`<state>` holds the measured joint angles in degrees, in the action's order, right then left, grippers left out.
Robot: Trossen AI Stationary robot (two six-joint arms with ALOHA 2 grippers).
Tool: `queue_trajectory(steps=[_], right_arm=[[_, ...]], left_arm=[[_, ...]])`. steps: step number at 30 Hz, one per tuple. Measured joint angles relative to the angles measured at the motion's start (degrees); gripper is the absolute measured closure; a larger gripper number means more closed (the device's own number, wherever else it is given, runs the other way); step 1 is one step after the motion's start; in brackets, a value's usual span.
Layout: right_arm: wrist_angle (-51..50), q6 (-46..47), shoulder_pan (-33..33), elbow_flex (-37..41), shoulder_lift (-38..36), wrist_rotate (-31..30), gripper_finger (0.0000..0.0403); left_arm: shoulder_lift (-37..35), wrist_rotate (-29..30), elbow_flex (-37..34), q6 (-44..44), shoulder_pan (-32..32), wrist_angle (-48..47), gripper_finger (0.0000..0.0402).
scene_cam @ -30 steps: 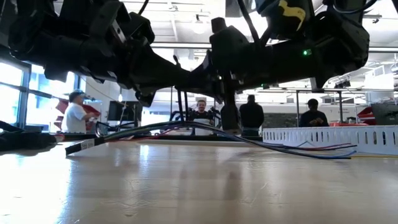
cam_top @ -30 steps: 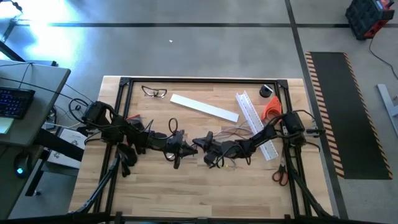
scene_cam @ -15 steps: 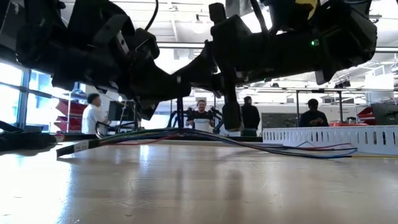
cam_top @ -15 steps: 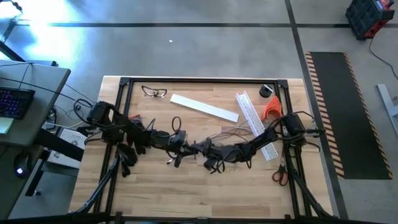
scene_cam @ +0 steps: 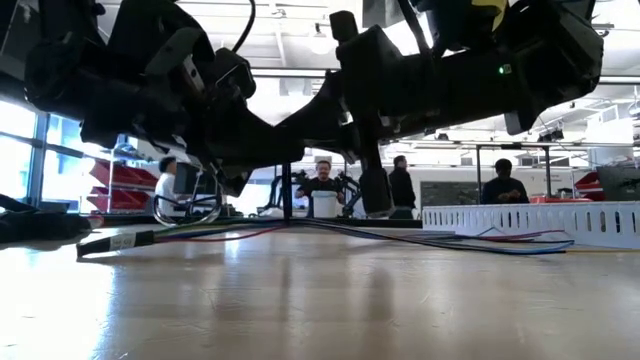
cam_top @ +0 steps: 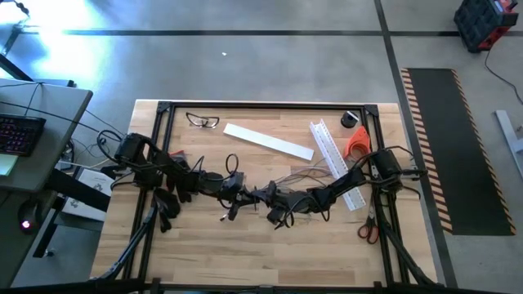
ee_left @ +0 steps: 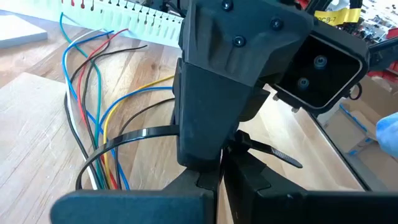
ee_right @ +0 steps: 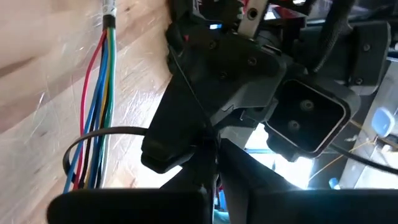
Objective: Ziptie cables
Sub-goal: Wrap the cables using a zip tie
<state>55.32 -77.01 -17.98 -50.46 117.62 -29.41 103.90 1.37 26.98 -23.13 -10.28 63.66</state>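
Observation:
The cables [cam_top: 304, 174] are a bundle of thin blue, red, yellow, black and white wires [ee_left: 93, 93] lying across the table's middle. The ziptie [ee_left: 134, 135], a thin black strip, loops loosely around them [ee_right: 93, 134]. Its ridged free tail [ee_left: 277, 155] sticks out to one side. My left gripper [cam_top: 245, 193] comes from the table's left and my right gripper [cam_top: 263, 194] from the right. They meet tip to tip just above the bundle, both shut on the ziptie. My left gripper [ee_left: 221, 171] is shut on the ziptie where the loop closes [ee_right: 151, 132], its fingers nearly level and coming from the table's left. The right gripper's body hides which part it has. The loop hangs slack around the cables. My right gripper [ee_right: 214, 165] is shut on the ziptie right beside the left fingers, near where the tail leaves the loop [ee_left: 241, 143]. Its fingers are nearly level and come from the table's right. The two gripper bodies hide the pinch itself.
A white slotted channel [cam_top: 333, 159], a flat white strip [cam_top: 268, 140], safety glasses [cam_top: 203, 121], an orange object [cam_top: 356, 143] and scissors [cam_top: 368, 227] lie around the work area. A black frame [cam_top: 261, 104] borders the table. People stand in the room beyond.
The bundle's raised middle has sunk: a second ago it arched up under the grippers, and it now lies nearly flat on the table. Its banded end has slid a little toward the table's left. Both grippers stay shut.

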Motion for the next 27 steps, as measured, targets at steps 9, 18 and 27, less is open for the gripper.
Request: queue_trajectory(steps=[9, 18, 27], right_arm=[[-2.97, 15.94, 0.37, -0.15, -0.17, -3.86, 0.0266], [-24.27, 37.02, 0.24, 0.19, -5.68, -3.93, 0.0175], [-36.61, 62.37, -0.66, 0.0, -11.83, -2.88, 0.0171]], left_arm=[[0.0, 1.68, 0.0, 1.34, 0.11, -1.54, 0.0402], [-0.25, 2.96, 0.18, 3.37, 0.07, 0.33, 0.0402], [-0.24, 11.05, 0.16, 6.14, -3.21, -0.33, 0.0402]])
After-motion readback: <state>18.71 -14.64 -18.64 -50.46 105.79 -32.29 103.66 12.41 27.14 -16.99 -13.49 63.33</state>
